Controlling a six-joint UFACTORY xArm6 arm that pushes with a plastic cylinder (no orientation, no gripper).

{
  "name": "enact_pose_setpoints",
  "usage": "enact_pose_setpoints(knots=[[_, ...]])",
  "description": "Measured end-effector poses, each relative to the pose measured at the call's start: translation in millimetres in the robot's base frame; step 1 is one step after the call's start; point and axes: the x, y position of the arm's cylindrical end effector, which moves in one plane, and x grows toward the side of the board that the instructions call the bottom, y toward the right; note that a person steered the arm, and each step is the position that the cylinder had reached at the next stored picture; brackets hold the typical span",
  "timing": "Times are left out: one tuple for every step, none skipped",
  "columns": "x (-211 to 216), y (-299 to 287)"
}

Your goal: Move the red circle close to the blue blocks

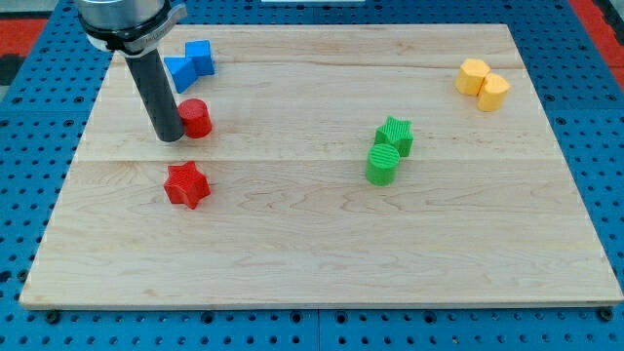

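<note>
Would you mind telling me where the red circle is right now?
The red circle sits in the view's upper left, just below the blue blocks and above the red star. My tip is right against its left side.

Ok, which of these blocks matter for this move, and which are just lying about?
In the job: red circle, the two blue blocks, my tip touching the circle's left side.
Lying about: red star, green pair, yellow pair.

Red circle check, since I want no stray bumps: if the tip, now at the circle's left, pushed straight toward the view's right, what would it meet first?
My tip sits at the left side of the red circle, apparently touching it, so it meets that block first. Beyond it the board looks free until the green blocks, which probably lie slightly lower.
</note>
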Motion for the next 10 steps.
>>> enact_pose_setpoints(knots=[[0.9, 0.0], [7.8, 4.1], [8.6, 3.2], [19.9, 6.0], [33.1, 22.5], [33.1, 20.9], [26.5, 20.9], [-21.2, 12.6], [-25.0, 12.6], [-38.5, 12.5]])
